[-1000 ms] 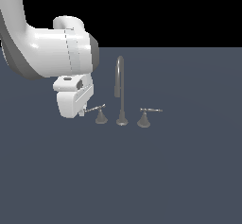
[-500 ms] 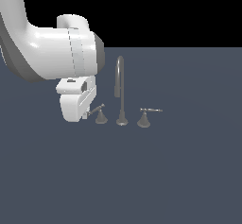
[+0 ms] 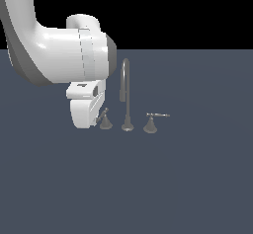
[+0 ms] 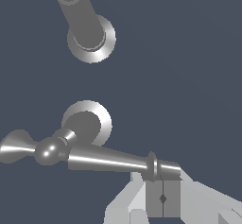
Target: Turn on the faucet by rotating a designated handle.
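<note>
The faucet point(image 3: 126, 95) is a small grey set with a tall gooseneck spout on a round foot point(image 4: 92, 36). The handle point(image 3: 105, 119) is the lever on the exterior view's left, on a narrow dull cone base. In the wrist view the handle point(image 4: 108, 159) lies across the picture, with its base point(image 4: 90, 124) behind it. My gripper point(image 4: 163, 199) is shut, its two fingers pressed together with only a seam between them, right against the lever's thin end. In the exterior view the white hand hides most of my gripper point(image 3: 96, 122) beside the handle.
The twin lever point(image 3: 150, 122) stands on the exterior view's right of the spout, pointing right. The big white arm point(image 3: 59, 55) hangs over the left part of the dark grey floor point(image 3: 173, 178).
My hand has moved toward the exterior view's right, closer to the spout. The handle's lever has swung with it, from pointing left to pointing down and left toward the hand.
</note>
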You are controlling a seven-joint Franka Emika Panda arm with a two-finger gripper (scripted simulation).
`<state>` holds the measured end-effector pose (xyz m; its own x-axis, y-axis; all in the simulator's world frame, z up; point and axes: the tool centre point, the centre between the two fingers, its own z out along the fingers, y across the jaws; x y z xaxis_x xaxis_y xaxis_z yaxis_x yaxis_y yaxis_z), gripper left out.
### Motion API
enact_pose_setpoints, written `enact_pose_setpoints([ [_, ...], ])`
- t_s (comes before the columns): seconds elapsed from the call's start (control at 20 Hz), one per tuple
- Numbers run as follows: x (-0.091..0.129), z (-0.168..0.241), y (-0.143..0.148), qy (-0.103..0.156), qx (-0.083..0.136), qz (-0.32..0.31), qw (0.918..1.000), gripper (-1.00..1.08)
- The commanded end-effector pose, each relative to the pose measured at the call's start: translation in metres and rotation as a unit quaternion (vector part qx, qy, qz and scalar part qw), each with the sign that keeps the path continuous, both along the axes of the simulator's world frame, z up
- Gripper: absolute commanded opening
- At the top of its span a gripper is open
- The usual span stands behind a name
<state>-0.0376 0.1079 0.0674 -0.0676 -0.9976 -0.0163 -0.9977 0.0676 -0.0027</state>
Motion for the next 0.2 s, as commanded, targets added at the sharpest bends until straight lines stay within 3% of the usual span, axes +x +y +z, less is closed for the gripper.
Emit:
enact_pose_setpoints([
  [0.0, 0.006, -0.002, -0.042, 0.001, -0.006, -0.025, 0.9997, -1.00],
  [0.15, 0.008, -0.002, -0.057, 0.002, -0.008, -0.029, 0.9996, -1.00],
])
